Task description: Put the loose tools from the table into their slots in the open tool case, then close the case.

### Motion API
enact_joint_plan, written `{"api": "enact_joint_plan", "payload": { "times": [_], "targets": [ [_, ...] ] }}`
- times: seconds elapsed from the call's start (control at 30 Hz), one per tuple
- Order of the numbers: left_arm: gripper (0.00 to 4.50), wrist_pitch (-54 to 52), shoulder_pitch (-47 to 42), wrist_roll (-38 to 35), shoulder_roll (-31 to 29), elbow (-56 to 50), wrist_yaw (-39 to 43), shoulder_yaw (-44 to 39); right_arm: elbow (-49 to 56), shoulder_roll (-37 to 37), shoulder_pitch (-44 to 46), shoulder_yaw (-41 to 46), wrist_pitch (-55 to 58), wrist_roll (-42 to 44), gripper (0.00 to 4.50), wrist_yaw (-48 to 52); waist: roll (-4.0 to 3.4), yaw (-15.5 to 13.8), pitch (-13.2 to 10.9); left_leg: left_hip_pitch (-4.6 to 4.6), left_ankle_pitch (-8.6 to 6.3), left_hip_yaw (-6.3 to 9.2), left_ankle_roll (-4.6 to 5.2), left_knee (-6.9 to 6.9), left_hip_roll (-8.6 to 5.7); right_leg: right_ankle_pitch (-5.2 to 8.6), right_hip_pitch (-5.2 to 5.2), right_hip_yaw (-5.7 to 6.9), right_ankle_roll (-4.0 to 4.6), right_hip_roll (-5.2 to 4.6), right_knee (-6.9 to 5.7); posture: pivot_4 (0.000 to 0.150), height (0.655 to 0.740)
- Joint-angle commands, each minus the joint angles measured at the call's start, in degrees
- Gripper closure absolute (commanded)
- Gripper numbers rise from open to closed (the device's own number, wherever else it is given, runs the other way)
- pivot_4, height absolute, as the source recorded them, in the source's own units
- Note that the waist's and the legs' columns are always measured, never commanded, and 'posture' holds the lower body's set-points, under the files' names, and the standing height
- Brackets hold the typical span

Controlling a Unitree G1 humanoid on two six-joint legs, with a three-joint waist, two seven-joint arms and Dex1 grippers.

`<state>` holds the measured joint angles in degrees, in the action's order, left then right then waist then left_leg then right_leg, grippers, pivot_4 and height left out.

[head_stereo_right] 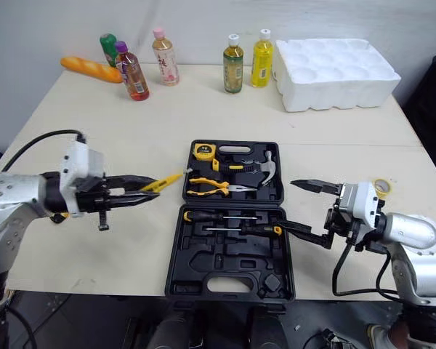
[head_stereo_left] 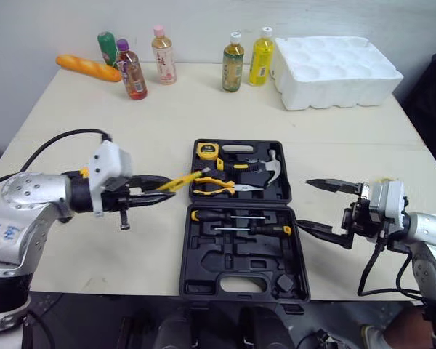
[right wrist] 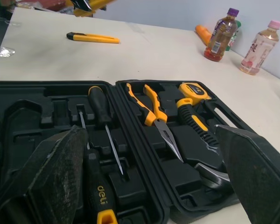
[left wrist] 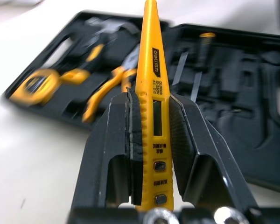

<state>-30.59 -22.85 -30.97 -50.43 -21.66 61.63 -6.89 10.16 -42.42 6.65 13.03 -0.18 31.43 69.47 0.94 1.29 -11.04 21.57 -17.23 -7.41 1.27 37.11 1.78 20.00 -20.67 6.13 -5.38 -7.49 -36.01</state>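
Stowing is under way: my left hand (head_stereo_left: 162, 190) clamps the yellow pen-shaped tester (head_stereo_left: 183, 180), its tip at the edge of the open black plastic tool case (head_stereo_left: 203, 254) ahead. Next, aim for a free slot. My right hand (head_stereo_left: 305, 204) hangs spread.

The tool case (head_stereo_left: 232, 251) is matt black moulded plastic, the tester pen (left wrist: 151, 93) glossy yellow plastic, the hammer head (head_stereo_left: 275, 167) bright polished metal. The tabletop (head_stereo_left: 131, 138) is smooth, matt and cream.
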Motion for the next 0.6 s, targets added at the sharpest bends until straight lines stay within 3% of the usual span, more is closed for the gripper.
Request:
{"api": "enact_joint_plan", "payload": {
  "times": [0.03, 0.3, 0.6],
  "targets": [
    [4.02, -0.3, -3.0, -0.4, -0.4, -2.9, 1.8, 3.9, 0.9, -1.3, -0.3, 1.6, -0.8, 0.5, 0.0, 0.7, 0.0, 0.1, 0.0, 0.0, 0.0, -0.02, 0.0, 0.01, 0.0, 0.0, 0.0, -0.02, 0.0, 0.02, 0.0, 0.15, 0.74],
    [4.02, -7.8, -10.8, 1.4, 2.1, -6.2, -0.7, 14.9, 2.9, -2.4, -1.0, 1.6, 0.7, 0.9, 0.0, 0.4, 0.03, 0.0, 0.0, 0.0, 0.04, 0.0, 0.04, 0.1, 0.01, 0.0, 0.03, -0.02, -0.01, 0.06, -0.02, 0.15, 0.74],
    [4.02, -11.5, -14.2, 13.1, 2.3, -5.8, -2.3, 28.6, 5.1, -3.1, -1.7, 1.9, 3.1, 2.0, 0.0, 0.5, 0.04, -0.3, 0.0, 0.01, 0.06, 0.0, 0.04, 0.12, 0.02, -0.01, 0.03, -0.04, -0.01, 0.12, 0.0, 0.15, 0.74]
  ]
}}
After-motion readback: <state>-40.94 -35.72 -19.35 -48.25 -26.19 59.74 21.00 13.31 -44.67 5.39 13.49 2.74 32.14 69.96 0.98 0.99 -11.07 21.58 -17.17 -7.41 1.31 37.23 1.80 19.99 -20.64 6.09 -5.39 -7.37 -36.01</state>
